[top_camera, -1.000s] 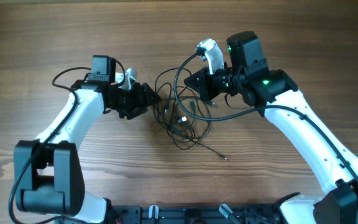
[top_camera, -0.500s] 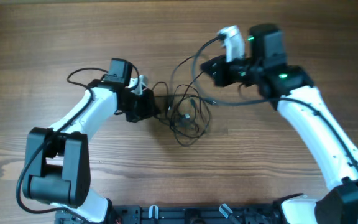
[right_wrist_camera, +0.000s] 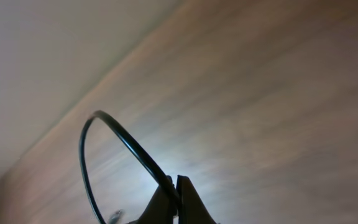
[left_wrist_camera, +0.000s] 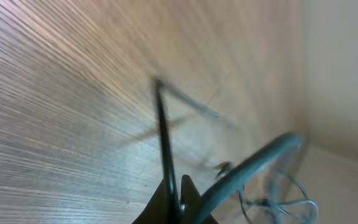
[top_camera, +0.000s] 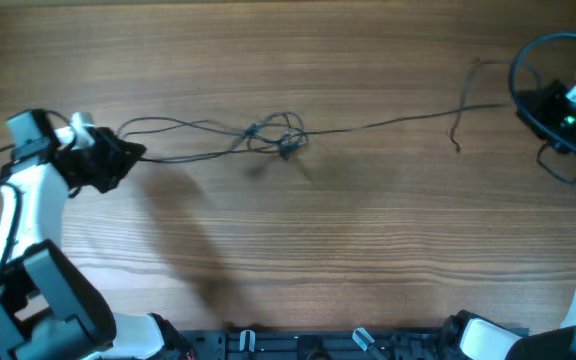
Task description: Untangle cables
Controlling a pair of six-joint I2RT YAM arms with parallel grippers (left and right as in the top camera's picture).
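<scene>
Tensioning should be eased so the knot [top_camera: 278, 138] at 12 o'clock is not tightened; cables [top_camera: 388, 123] are clamped by the left end effector [top_camera: 133, 153] and right end effector [right_wrist_camera: 177, 199].

Barred nearly edge to edge, across the upper part of the table [top_camera: 298, 270], by the cables [top_camera: 388, 124], pinched at far left in the left gripper [top_camera: 136, 152] and at far right in the right gripper [top_camera: 524, 102]. Tightest at the knot [top_camera: 278, 138] left of centre, and again beside the loose end [top_camera: 456, 146] hanging toward the front near the right. Open wood in front of that line, from centre across to the right edge. Hemmed in at the front left corner by the left arm [top_camera: 8, 215], and at the right edge by the thicker black cable [top_camera: 546, 165] of the right arm.
</scene>
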